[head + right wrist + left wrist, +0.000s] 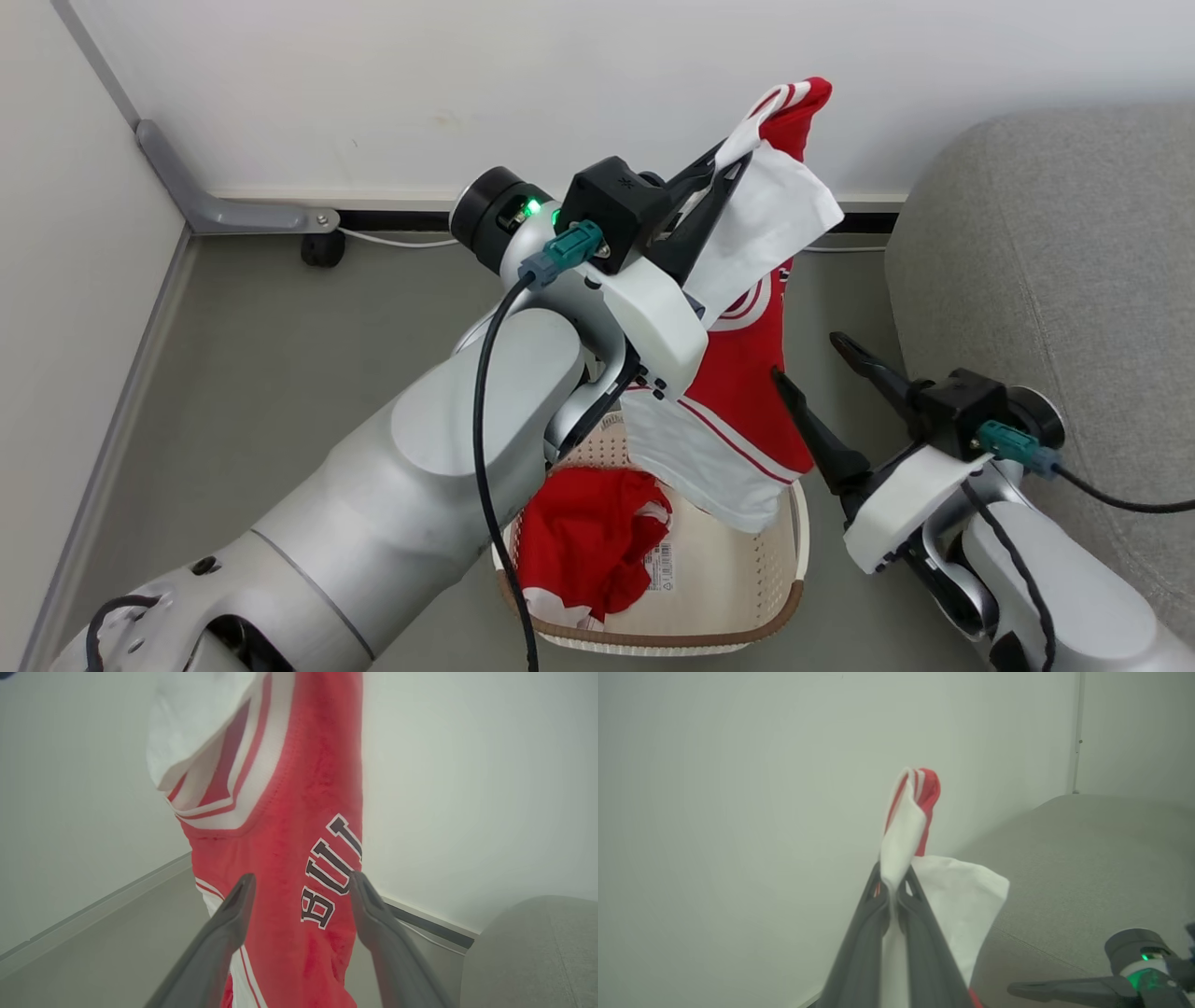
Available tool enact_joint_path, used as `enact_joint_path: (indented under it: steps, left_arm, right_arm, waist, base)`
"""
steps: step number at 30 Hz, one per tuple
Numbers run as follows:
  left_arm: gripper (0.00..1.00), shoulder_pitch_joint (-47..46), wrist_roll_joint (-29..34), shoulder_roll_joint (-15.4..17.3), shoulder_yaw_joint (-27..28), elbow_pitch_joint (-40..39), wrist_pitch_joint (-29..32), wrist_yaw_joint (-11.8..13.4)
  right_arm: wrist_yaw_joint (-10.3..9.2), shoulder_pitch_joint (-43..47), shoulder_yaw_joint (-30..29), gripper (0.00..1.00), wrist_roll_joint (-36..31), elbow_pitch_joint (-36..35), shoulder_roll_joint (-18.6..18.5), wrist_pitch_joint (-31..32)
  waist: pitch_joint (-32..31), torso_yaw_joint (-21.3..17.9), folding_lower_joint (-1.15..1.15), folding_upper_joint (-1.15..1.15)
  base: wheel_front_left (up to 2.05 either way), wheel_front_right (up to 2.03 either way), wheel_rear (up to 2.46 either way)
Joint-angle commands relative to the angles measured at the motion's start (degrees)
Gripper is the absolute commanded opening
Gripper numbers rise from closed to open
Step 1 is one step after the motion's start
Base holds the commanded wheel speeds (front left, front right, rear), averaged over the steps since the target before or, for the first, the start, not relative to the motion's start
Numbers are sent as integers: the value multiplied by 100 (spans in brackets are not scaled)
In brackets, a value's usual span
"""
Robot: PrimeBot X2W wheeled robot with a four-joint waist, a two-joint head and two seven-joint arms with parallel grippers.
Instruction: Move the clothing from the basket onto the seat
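— Grey floor (280, 373), white wall (373, 84): where's the red jersey (742, 373)?
— Hanging above the basket (653, 640), pinched at its top by the left gripper (736, 157). Another red garment (583, 541) lies inside the basket.
— And the right gripper (808, 357)?
— Fingers spread, pointing at the hanging jersey, beside the seat (1046, 233).

The red jersey (299, 868) carries the only legible lettering. Black capitals edged in white climb slantwise across its red front, reading "BU". One or two upright strokes follow, likely "L", and the word runs off round the jersey's edge. The lettering sits between the right gripper's (301, 879) spread fingers (373, 914).

Below the jersey, a white label sticker (660, 565) on the basket (747, 597) base bears a barcode and lines of print too small to read.

Just left of the jersey's top, the black wrist block (616, 201) shows a small pale star-like mark.
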Motion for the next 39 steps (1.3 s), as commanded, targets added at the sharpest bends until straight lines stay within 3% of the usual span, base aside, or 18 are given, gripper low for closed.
enact_joint_path:
  steps: [1,11,12,13,14,15,22,23,24,25,26,27,39]
  left_arm:
    - [0,-329,-73,106,122,-129,12,75]
    - [0,-367,-408,106,-285,-248,-21,172]
    - [0,-368,-443,106,-323,-260,-26,180]
    - [0,-368,-478,106,-360,-269,-30,187]
    - [0,-367,-510,106,-394,-276,-35,196]
    - [0,-368,-537,106,-426,-280,-40,206]
    - [0,-329,-694,106,-506,-218,-78,258]
    - [13,-316,-678,106,-502,-194,-82,264]
    - [44,-300,-655,106,-492,-168,-86,267]
    - [44,-300,-655,106,-492,-168,-86,267]
    - [89,-275,-638,106,-469,-148,-88,261]
    - [100,-252,-604,106,-431,-146,-90,251]
    - [100,266,-283,106,-35,178,-93,-258]
  right_arm:
    - [41,-160,117,100,-77,9,55,-34]
    - [41,-778,508,100,-223,1135,586,-34]
    - [41,-819,533,93,-204,1259,639,-34]
    - [41,-860,532,43,-154,1373,698,-34]
    - [41,-907,557,10,-131,1470,742,-34]
    - [41,-946,583,0,-86,1543,787,-34]
    - [41,-1061,609,0,128,1458,795,-34]
    - [41,-1048,602,0,144,1408,767,-34]
    - [41,-1033,580,0,158,1353,735,-34]
    - [41,-1033,580,0,158,1353,735,-34]
    - [41,-1009,555,0,170,1297,702,-34]
    - [41,-985,522,0,185,1241,669,-34]
    - [41,-720,247,0,239,680,407,-34]
  waist:
    - [7,25,0,0]
    - [6,174,0,0]
    - [5,188,0,0]
    - [3,200,0,0]
    - [2,211,0,0]
    - [1,221,0,0]
    - [13,172,0,0]
    - [16,145,0,0]
    - [17,118,0,0]
    - [17,118,0,0]
    - [17,91,0,0]
    - [21,69,0,0]
    - [-17,-258,0,0]
  base:
    - [0,0,0]
    - [0,0,0]
    - [0,0,0]
    - [0,0,0]
    - [0,0,0]
    - [0,0,0]
    - [0,0,0]
    - [0,0,0]
    - [0,0,0]
    - [0,0,0]
    - [0,0,0]
    - [0,0,0]
    - [0,0,0]
